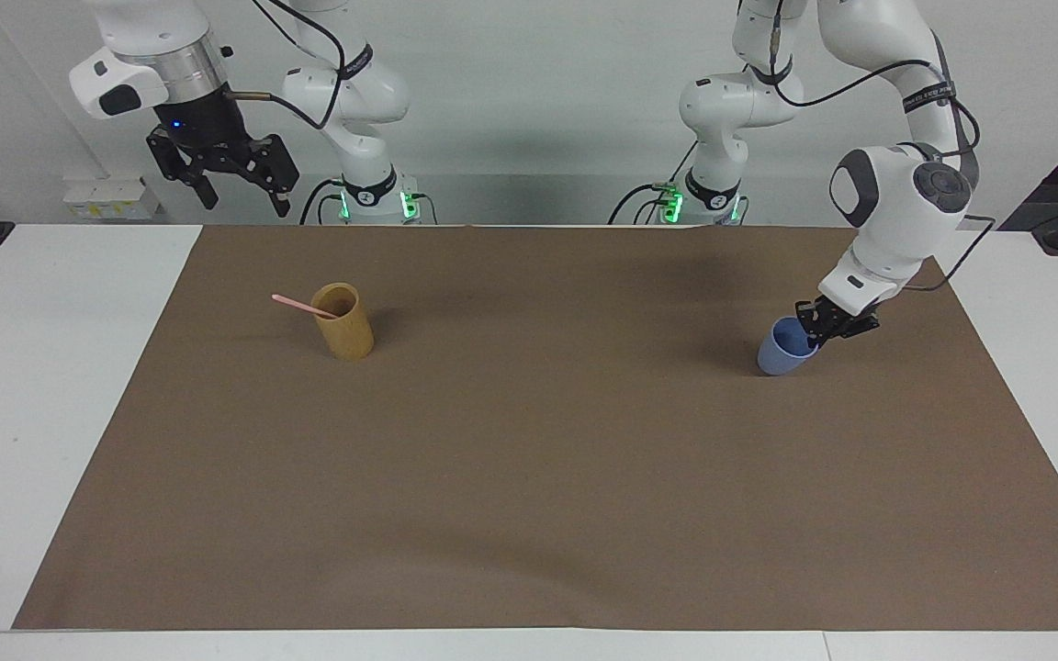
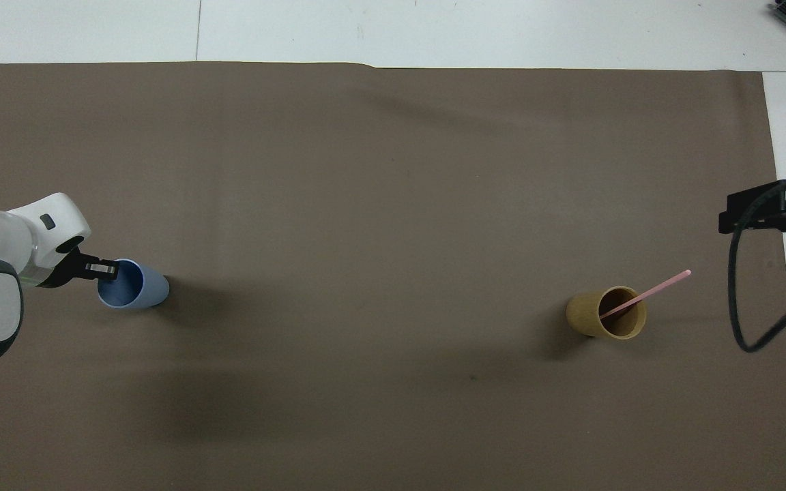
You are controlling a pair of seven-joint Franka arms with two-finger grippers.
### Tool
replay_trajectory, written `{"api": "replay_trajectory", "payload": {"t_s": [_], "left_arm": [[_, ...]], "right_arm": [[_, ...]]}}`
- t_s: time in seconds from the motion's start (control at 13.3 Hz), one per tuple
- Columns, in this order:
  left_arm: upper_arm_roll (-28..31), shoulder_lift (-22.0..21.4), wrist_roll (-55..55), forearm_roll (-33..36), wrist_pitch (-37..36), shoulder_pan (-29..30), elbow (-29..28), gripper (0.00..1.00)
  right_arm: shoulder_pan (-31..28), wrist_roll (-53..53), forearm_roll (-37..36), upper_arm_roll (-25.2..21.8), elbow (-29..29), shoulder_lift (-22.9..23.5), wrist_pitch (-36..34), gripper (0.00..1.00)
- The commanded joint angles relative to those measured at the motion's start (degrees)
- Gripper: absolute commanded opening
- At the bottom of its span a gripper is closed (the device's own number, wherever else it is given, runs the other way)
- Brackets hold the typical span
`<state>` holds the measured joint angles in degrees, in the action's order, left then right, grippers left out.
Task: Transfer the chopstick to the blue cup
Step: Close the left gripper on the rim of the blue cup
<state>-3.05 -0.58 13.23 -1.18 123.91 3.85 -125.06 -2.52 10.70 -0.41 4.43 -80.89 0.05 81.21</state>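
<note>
Left gripper (image 1: 816,332) pinching blue cup (image 1: 783,348) rim, right gripper (image 1: 233,191) waiting, spread; chopstick (image 1: 301,306) in tan cup (image 1: 343,323). Next: carry blue cup beside tan cup.

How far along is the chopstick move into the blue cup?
Barely begun. The thin pale-pink chopstick leans in the tan bamboo-coloured cup. In hand: the left hand is shut on the rim of the small light-blue plastic cup. The right hand waits open above the table edge. Left: the whole transfer.

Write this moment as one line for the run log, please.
left claw: shut on rim of light-blue plastic cup | right claw: open, raised, waiting | thin pink chopstick: in tan cylinder cup
</note>
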Motion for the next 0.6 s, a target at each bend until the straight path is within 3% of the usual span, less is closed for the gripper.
{"api": "replay_trajectory", "payload": {"t_s": [0.0, 0.3, 0.53], "left_arm": [[0.58, -0.48, 0.39, 0.30, -0.68, -0.51, -0.19, 0.00], [0.50, 0.31, -0.57, 0.30, -0.77, -0.51, 1.65, 0.00], [0.06, 1.37, -4.95, -1.44, -6.02, -3.30, 7.44, 0.00]], "right_arm": [[-0.56, -1.20, 1.20, 0.05, -0.41, -0.31, 0.53, 1.00], [-0.56, -1.20, 1.20, 0.05, -0.41, -0.31, 0.53, 1.00], [-0.56, -1.29, 1.20, 0.05, -0.41, -0.31, 0.53, 1.00]]}}
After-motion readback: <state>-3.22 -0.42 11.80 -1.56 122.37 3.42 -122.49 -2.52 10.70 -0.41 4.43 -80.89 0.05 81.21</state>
